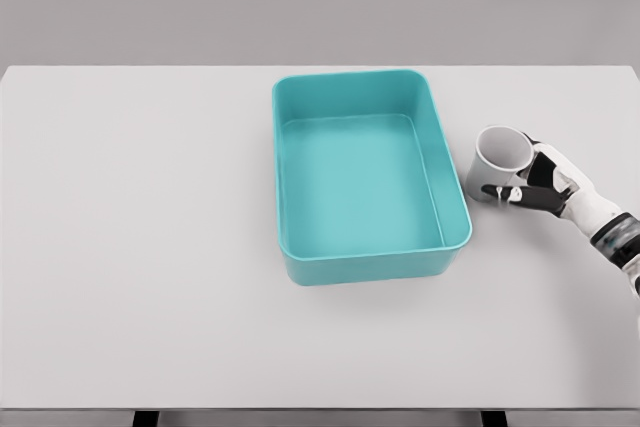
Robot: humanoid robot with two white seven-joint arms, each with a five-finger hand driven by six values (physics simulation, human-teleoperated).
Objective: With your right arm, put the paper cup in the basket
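Note:
A white paper cup [497,159] stands upright on the table just right of the teal basket [455,207]. My right hand [522,183] comes in from the right edge and is wrapped around the cup's right side, thumb at the front and fingers behind it. The cup rests on the table surface, a small gap away from the basket's right wall. The basket is a rectangular tub with nothing inside it. My left arm does not show in the head view.
The white table [140,247] spreads wide to the left of the basket and in front of it. Its front edge runs along the bottom of the picture.

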